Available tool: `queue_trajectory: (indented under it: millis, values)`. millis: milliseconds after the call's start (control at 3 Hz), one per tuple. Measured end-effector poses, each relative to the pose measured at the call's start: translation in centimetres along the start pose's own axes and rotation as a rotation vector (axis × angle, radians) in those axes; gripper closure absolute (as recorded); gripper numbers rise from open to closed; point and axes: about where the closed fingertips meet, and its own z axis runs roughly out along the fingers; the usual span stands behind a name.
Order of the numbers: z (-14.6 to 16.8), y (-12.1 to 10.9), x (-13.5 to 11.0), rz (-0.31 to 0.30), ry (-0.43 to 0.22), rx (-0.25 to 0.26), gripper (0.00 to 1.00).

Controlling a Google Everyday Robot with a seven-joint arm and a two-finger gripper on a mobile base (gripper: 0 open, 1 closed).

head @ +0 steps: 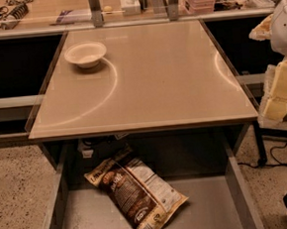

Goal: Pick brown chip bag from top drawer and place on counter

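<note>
Gripper [279, 92] hangs at the frame's right edge beside the worktop [156, 80]; it is wide open. Likely the approach step: next, reach down to the bag [134, 191] in the drawer [210, 205], lower centre.

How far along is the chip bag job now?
Done: the top drawer stands open. In hand: no grasp yet; the gripper hangs at the right edge, beside the counter, away from the brown chip bag. Left: grasp the bag lying in the drawer, set it on the counter.

Speckled floor [21, 195]; cluttered bench [46, 10] behind, metal posts [94, 8]; warm light.
</note>
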Motion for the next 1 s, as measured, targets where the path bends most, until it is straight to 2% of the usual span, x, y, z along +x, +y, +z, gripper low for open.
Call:
queue_trajectory:
  millis: [333, 667, 1000]
  values:
    - [0.2, 0.1, 0.0, 0.005, -0.006, 0.009, 0.00]
    - [3.8, 0.8, 0.4, 0.055, -0.043, -0.034, 0.00]
    - [4.1, 0.9, 0.4, 0.057, -0.045, -0.035, 0.00]
